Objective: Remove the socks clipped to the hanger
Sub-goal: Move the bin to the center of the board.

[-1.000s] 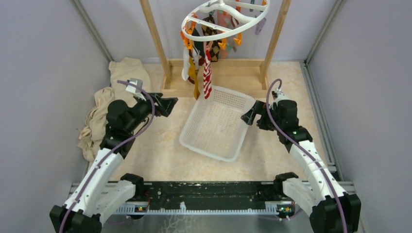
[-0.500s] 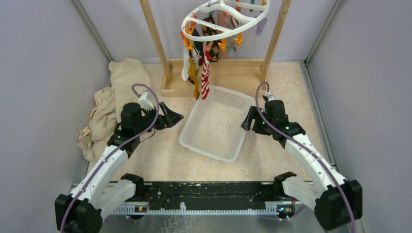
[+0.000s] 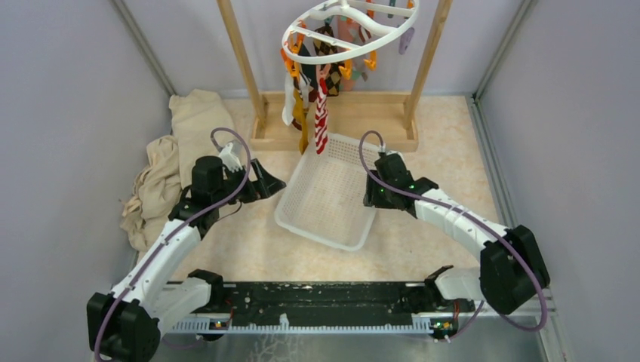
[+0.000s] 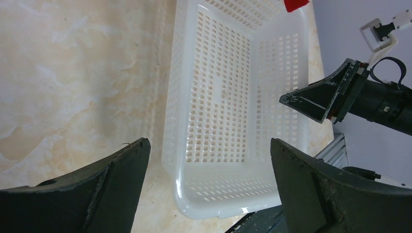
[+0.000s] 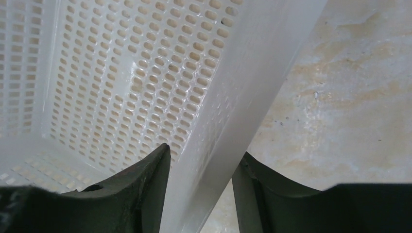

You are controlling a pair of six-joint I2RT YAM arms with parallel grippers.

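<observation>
While both arms lean in from the near edge, the pale marbled worktop carries everything, and the white perforated plastic basket at its middle is the thing to steer by. Beyond the basket's far side stands a tall light wooden frame, its base rail just past the far rim. Well off to the basket's left lies a crumpled beige cloth.

Above the basket's far edge hangs the white round plastic hanger with its curved crossbars and orange clips. All the socks I can see are clipped to it: a red-and-white striped sock dangles lowest, its toe over the basket's far rim, a mustard yellow sock and a white sock hang just left of it, and a brown argyle sock sits higher under the ring.

Just beside the basket's left wall hovers the left claw, spread wide and holding nothing. At the basket's right wall sits the right claw, one finger inside and one outside the wall, close against it; whether it pinches the plastic I cannot tell.
</observation>
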